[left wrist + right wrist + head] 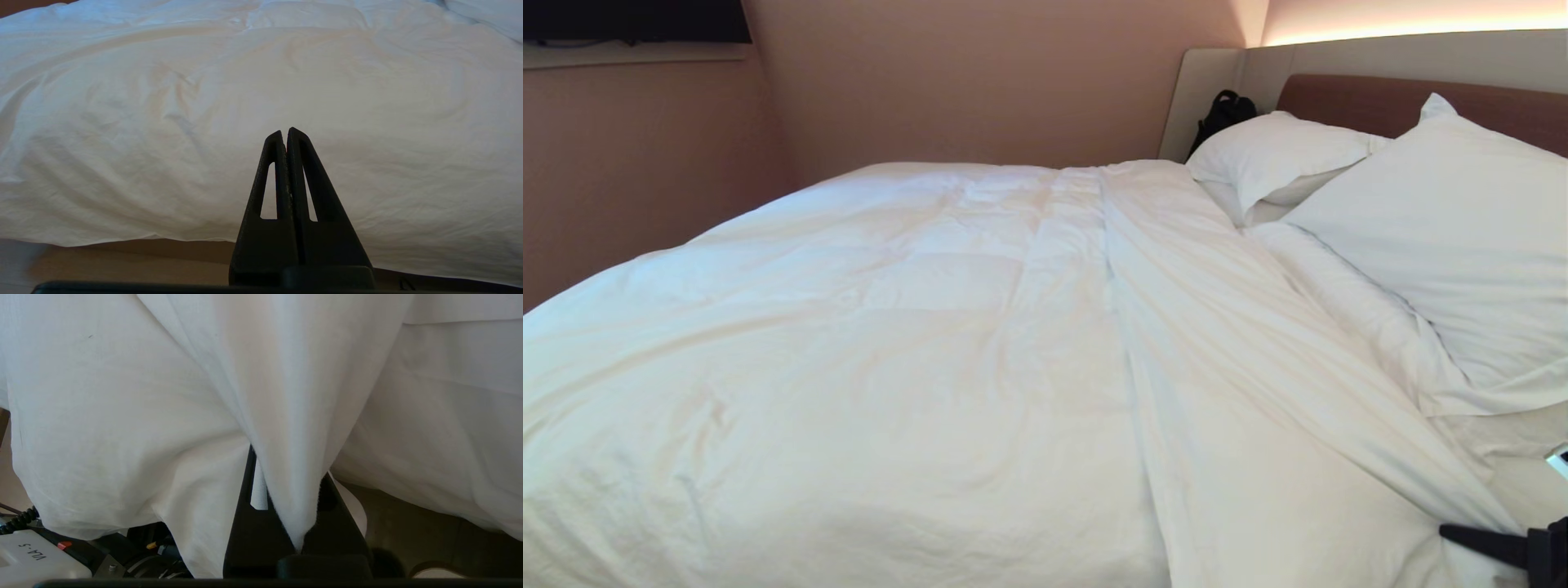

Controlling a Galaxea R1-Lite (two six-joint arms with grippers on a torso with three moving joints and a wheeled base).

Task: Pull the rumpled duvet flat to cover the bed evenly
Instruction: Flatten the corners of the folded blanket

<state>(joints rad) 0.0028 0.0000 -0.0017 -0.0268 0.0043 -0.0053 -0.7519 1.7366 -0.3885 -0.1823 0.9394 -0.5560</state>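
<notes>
The white duvet (890, 343) lies over most of the bed (1347, 102). A long raised fold (1119, 269) runs from the far middle toward the near right corner. At that corner my right gripper (1450, 532) is shut on the duvet's edge. In the right wrist view, the cloth (294, 416) is pinched between the black fingers (245, 498) and hangs in folds around them. My left gripper (284, 132) is shut and holds nothing. It points at the duvet's draped near side (204, 143) without touching it, and is out of the head view.
Two white pillows (1274, 151) (1445, 245) lean against the brown headboard on the right. A black bag (1223, 114) sits in the far corner. A pink wall (645, 163) stands behind the bed's far side. A white box and cables (36, 555) lie below the held cloth.
</notes>
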